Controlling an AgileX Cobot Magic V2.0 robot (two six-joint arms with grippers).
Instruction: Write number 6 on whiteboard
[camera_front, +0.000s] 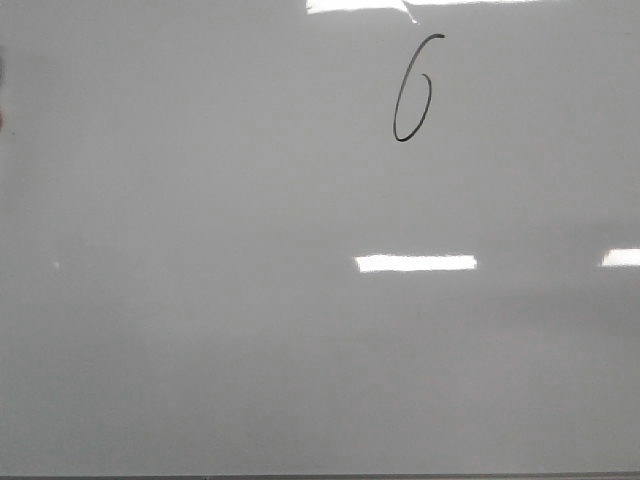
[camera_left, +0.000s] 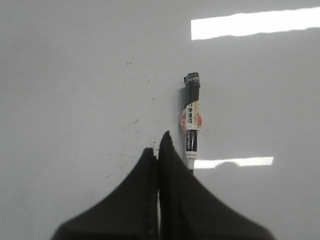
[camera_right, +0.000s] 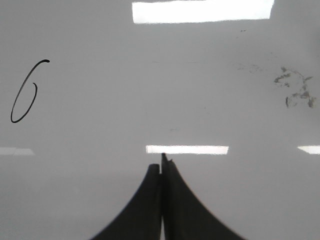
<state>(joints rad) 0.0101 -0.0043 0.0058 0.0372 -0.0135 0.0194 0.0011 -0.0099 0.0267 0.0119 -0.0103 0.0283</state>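
The whiteboard (camera_front: 200, 300) is glossy grey-white and fills the front view. A thin black slanted number 6 (camera_front: 398, 108) is drawn near its far edge, right of centre; it also shows in the right wrist view (camera_right: 35, 92). A black marker (camera_left: 190, 120) with a white label lies flat on the board (camera_left: 75, 75), just beside my left gripper (camera_left: 157, 145). That gripper is shut and empty, with the marker outside its jaws. My right gripper (camera_right: 160, 162) is shut and empty over bare board (camera_right: 150, 75). Neither gripper shows in the front view.
Faint grey ink smudges (camera_right: 295, 90) mark the board away from the 6. Small dark specks (camera_left: 135, 125) lie near the left fingers. Bright rectangular light reflections (camera_front: 415, 263) sit on the board. The board's near edge (camera_front: 320, 477) runs along the bottom of the front view.
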